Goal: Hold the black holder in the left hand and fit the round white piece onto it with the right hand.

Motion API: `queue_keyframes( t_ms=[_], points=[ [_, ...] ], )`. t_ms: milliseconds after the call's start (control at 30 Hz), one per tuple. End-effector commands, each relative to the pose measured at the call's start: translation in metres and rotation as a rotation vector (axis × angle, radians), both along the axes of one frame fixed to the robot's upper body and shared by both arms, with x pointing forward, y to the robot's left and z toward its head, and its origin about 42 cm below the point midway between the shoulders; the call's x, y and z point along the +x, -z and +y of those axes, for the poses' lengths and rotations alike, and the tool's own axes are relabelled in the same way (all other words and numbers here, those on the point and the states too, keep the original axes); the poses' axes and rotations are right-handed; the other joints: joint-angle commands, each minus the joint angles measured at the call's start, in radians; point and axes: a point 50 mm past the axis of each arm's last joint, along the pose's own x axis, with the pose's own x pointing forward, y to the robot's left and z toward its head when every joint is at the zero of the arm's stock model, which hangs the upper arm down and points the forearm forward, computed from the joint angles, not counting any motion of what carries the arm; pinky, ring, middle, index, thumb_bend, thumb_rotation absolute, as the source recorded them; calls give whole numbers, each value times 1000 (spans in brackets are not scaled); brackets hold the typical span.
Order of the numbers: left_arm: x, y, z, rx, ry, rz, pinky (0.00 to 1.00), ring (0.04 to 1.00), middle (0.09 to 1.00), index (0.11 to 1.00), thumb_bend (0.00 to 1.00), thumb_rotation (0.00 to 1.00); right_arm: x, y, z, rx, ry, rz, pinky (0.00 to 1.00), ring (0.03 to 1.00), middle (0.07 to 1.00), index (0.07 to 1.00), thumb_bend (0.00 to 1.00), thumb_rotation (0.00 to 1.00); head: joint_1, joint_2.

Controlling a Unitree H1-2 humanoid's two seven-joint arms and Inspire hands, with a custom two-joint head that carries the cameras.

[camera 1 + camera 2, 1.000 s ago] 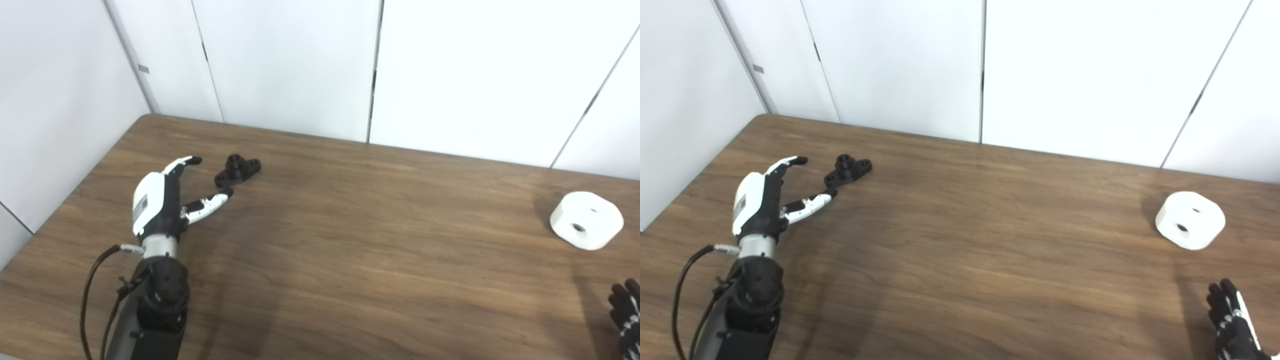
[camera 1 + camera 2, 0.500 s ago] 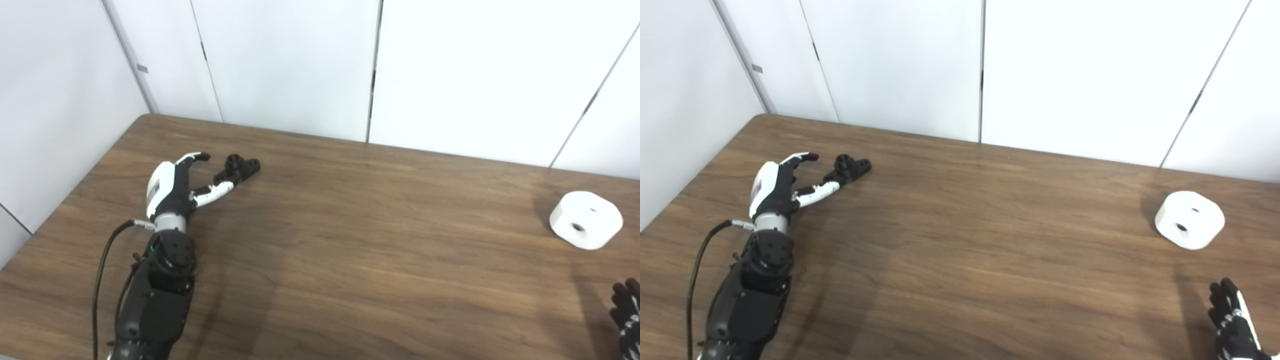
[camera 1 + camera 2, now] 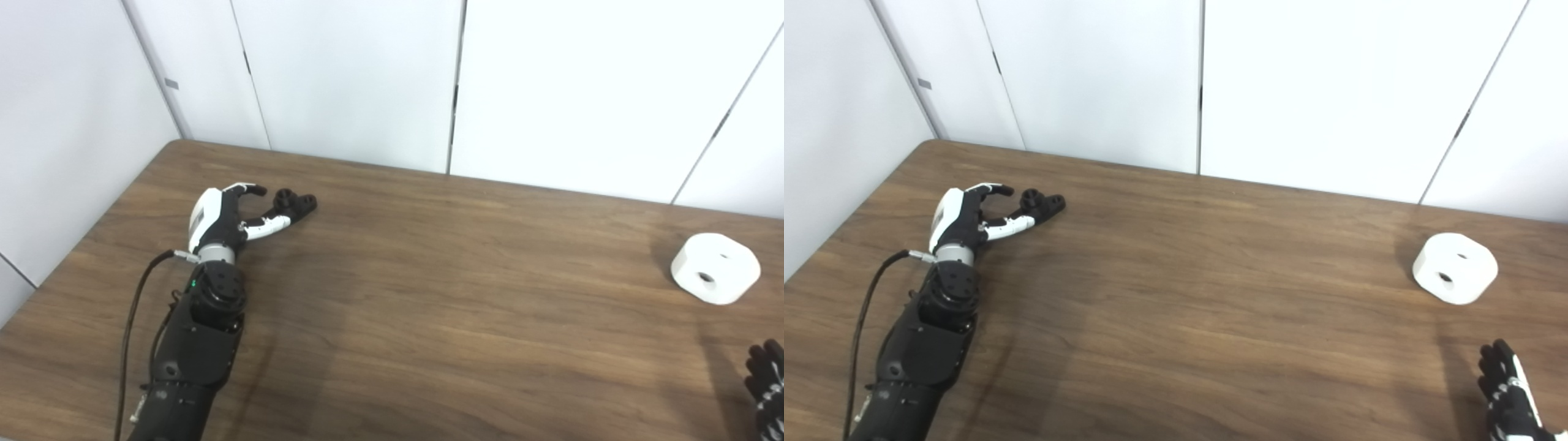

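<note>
One black holder [image 3: 293, 204] lies on the table [image 3: 429, 294], far left, between the spread fingers of the left hand [image 3: 223, 214], not gripped. One round white piece [image 3: 715, 277] sits far right; right hand [image 3: 1510, 398] near it, grasp unclear

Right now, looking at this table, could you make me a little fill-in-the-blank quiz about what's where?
1. The round white piece lies on the ____ side of the table.
2. The left robot hand reaches toward the ____ holder.
3. The right robot hand is ____ the white piece, not touching it.
4. The left robot hand's fingers are spread ____.

Missing words: right; black; apart from; open
</note>
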Motion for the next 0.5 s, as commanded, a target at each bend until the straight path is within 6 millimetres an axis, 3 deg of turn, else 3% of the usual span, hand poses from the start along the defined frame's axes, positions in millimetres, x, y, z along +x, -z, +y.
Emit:
queue_keyframes(
  t_ms=[0,267,467],
  points=[
    [15,-22,7,63,8,-50,844,930,880,724,869,213,-11,18,8,43,8,47,1000,989,976,997,618,1000,0,1],
    [19,-18,8,180,28,-14,828,913,866,704,892,191,-11,17,10,42,6,44,1000,993,976,996,599,1000,0,3],
    [18,-13,10,302,53,39,960,920,862,703,896,221,-12,16,10,38,5,50,1000,1000,979,1000,611,1000,1,5]
  ],
)
